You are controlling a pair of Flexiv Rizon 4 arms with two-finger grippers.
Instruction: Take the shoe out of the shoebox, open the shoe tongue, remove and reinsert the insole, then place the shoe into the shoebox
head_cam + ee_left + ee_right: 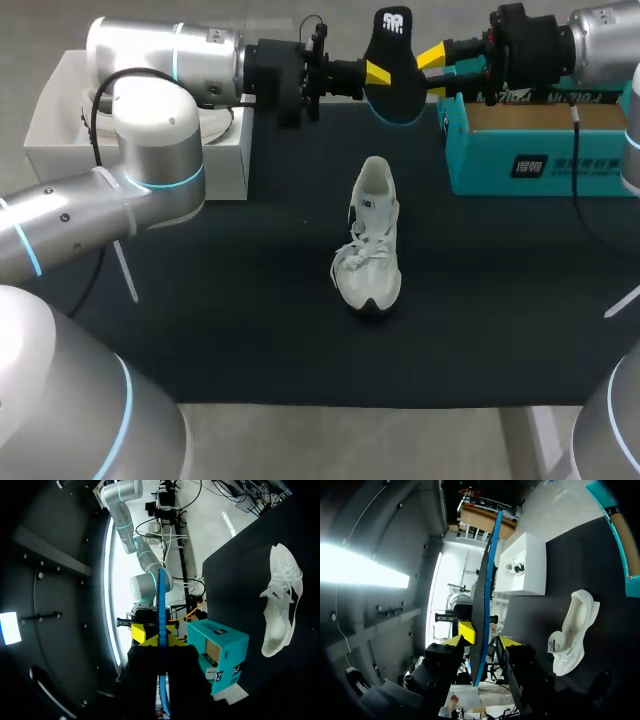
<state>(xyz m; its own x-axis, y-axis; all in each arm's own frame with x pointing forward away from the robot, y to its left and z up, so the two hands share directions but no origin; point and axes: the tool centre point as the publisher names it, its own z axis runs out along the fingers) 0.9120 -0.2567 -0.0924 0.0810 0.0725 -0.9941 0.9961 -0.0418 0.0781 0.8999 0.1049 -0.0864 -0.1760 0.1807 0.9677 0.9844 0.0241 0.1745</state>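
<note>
Head view: a white shoe (368, 240) lies upright in the middle of the dark bench (250, 320), toe toward the near edge. A teal shoebox (540, 160) stands at the far right corner and a white box (140, 150) at the far left corner. Above the far edge a dark insole (393, 50) hangs in the air. The left gripper (378, 73) is clamped on its side. The right gripper (436, 74) is at its other side, fingers spread wide.

Left wrist view: the insole (161, 600) runs edge-on, blue-rimmed, out of the left gripper (161, 642), which is pinched onto it. Beyond are the shoebox (220, 650) and the shoe (280, 600), well apart on the bench.

Right wrist view: the insole (487, 570) passes edge-on between the wide fingers of the right gripper (480, 641), a gap on each side. The shoe (572, 630) lies on the bench below, between the white box (520, 565) and the shoebox (632, 586).
</note>
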